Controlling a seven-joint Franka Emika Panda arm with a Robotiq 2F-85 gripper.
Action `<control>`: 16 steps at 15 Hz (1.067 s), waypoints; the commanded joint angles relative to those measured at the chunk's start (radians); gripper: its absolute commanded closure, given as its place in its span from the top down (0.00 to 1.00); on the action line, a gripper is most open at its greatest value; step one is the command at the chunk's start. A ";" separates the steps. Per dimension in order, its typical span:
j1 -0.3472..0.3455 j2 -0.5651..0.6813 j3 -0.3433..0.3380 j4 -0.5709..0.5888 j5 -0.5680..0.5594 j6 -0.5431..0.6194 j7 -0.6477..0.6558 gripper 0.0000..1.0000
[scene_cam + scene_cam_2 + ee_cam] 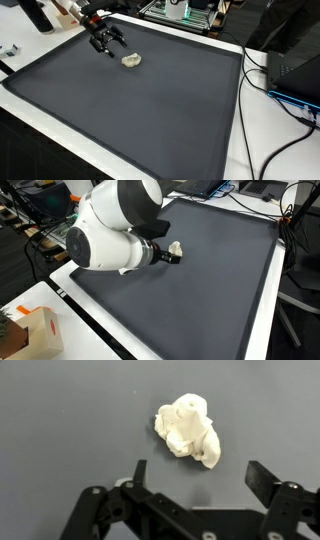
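Wrist view findings: a white crumpled lump (188, 428) is seen lying loose on the dark worktop (60, 410), resting under its own weight, with nothing propping or pinning it. No contact with the tool (197, 472) is recorded; a strip of bare worktop is visible between the lump and the 2 fingers (139, 472). The fingers are spread apart, wider than the lump, and nothing is held between them. The lump is framed just ahead of the gap and slightly off its centre line, which is judged to explain the wide spread.

In both exterior views the lump (132, 60) (175, 251) is placed in the upper middle part of the worktop (150, 120), well away from the cables (262, 80) and the cardboard box (35, 330).

Arm pose: the arm (75, 12) is stretched towards the lump, with the tool (108, 42) angled downward near it, well above the worktop. In an exterior view, most of the tool is masked by the large white joint housing (115, 225); only the dark wrist (158, 255) and a gripper finger are shown, next to the lump.
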 commanded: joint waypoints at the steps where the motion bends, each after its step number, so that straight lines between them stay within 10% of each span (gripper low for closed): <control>1: 0.042 0.031 -0.025 0.054 -0.064 -0.008 0.139 1.00; 16: 0.157 0.102 0.002 0.291 -0.539 -0.086 0.597 1.00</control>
